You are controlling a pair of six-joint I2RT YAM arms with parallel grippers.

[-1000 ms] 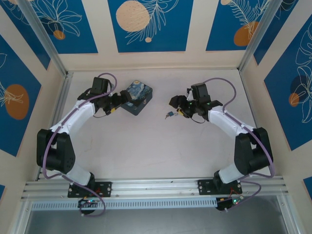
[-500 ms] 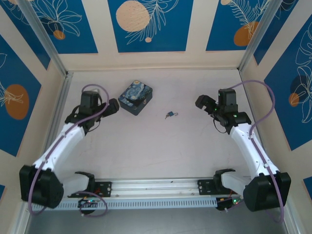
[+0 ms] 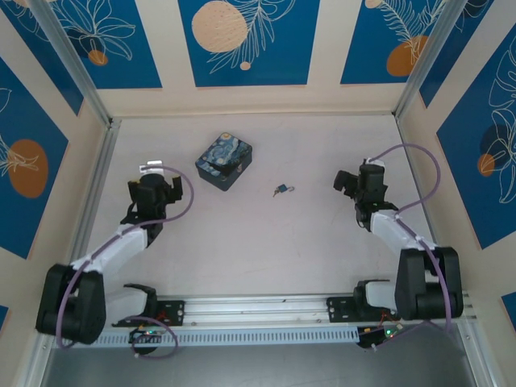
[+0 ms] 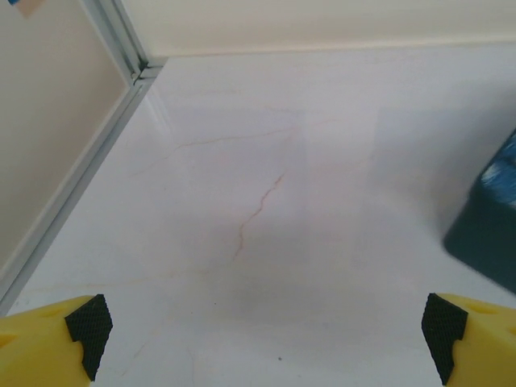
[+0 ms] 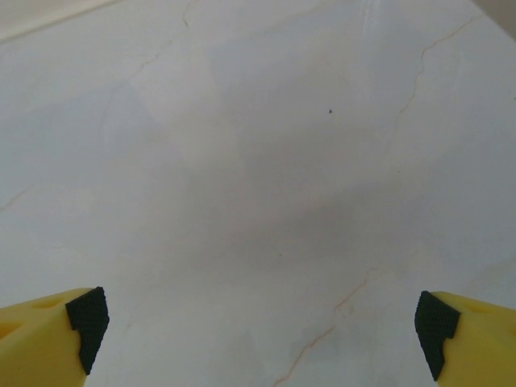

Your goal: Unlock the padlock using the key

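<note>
The padlock point(image 3: 280, 190) is a tiny dark blue speck lying alone on the table's middle, right of the tin. A thin grey bit juts from its right side; whether that is the key or the shackle is too small to tell. My left gripper point(image 3: 168, 186) hangs open left of the tin, its yellow fingers point(image 4: 56, 343) spread wide over bare table with nothing between them point(image 4: 266, 343). Well right of the padlock, my right gripper point(image 3: 347, 179) is also open, pads point(image 5: 87, 321) wide apart and empty point(image 5: 262, 322).
A rectangular blue-and-yellow Starry Night tin point(image 3: 224, 162) stands at the back, left of centre; its dark corner point(image 4: 492, 226) shows at the right edge of the left wrist view. A metal rail point(image 4: 81, 173) and walls bound the table.
Both arms have drawn outward to the sides, the left away from the tin and the right away from the padlock. The right gripper's jaws opened wider. The padlock has not moved.
</note>
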